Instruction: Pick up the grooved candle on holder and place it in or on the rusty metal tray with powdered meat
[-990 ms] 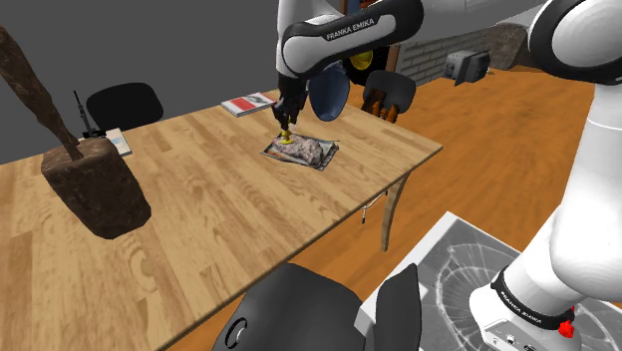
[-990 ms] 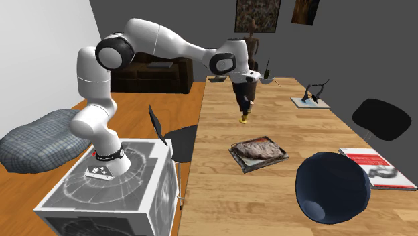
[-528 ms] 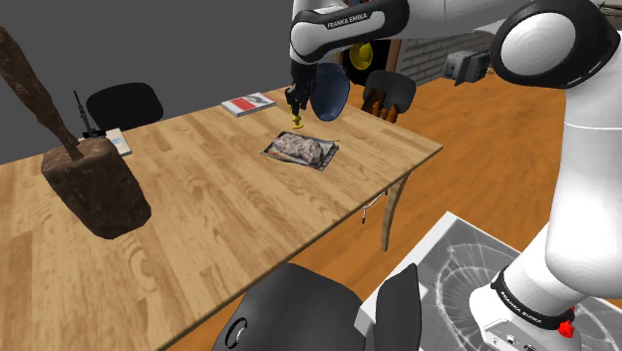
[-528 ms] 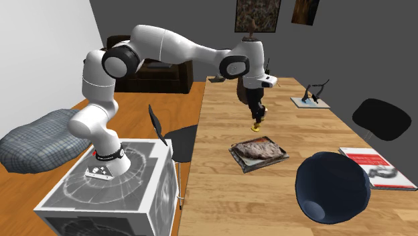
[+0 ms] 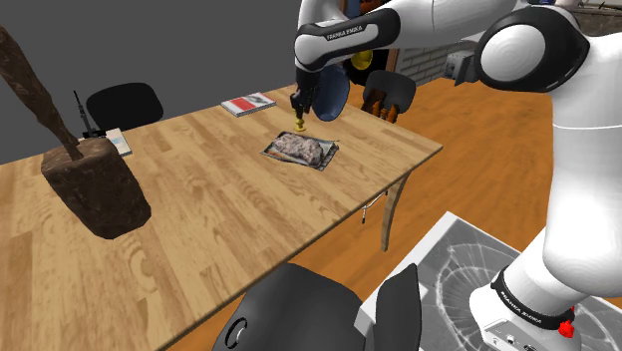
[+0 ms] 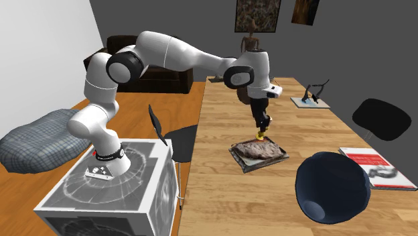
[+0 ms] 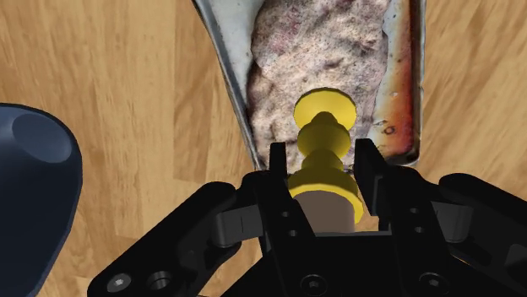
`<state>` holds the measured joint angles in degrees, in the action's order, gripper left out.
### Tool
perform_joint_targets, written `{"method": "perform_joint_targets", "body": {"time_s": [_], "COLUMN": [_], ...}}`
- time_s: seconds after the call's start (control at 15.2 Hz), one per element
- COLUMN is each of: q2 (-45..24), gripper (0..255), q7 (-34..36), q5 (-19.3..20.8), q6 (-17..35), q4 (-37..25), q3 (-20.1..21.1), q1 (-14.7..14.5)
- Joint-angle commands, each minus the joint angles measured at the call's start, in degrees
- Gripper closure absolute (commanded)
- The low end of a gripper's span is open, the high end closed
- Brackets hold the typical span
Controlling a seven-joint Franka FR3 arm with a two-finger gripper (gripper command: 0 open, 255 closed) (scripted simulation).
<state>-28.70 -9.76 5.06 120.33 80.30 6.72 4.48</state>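
My black gripper (image 7: 323,164) is shut on the grooved candle on its yellow holder (image 7: 324,135), which hangs base-down from the fingers. Straight below the holder lies the rusty metal tray (image 7: 404,76) with its pinkish-grey powdered meat (image 7: 321,51). In the shoulder view the gripper (image 5: 299,113) holds the candle (image 5: 300,126) just above the tray's (image 5: 329,160) far end. In the second exterior view the candle (image 6: 260,136) hangs close over the meat (image 6: 258,148), near the tray's (image 6: 242,161) far side.
A dark blue round object (image 5: 329,92) stands just behind the tray. A red-and-white magazine (image 5: 247,104) lies at the table's far edge. A brown block with a branch (image 5: 95,184) stands on the shoulder view's left. Black chairs (image 5: 123,102) (image 5: 299,309) flank the table.
The arm has carried the candle a little further toward the tray and lowered it; it now hangs over the meat. The grip has stayed shut.
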Motion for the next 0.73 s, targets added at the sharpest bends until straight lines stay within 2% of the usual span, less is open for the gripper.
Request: {"method": "perform_joint_targets", "body": {"time_s": [0.0, 0.46, 0.66], "q2": [-0.2, -1.6, -1.8], "gripper": [255, 255, 255], "q7": [0.1, 0.4, 0.4], "q5": [0.1, 0.4, 0.4], "q6": [1.3, 6.0, 6.5], "q4": [1.1, 4.3, 4.6], "q3": [0.0, -0.2, -0.2], "q1": [0.0, 0.0, 0.0]}}
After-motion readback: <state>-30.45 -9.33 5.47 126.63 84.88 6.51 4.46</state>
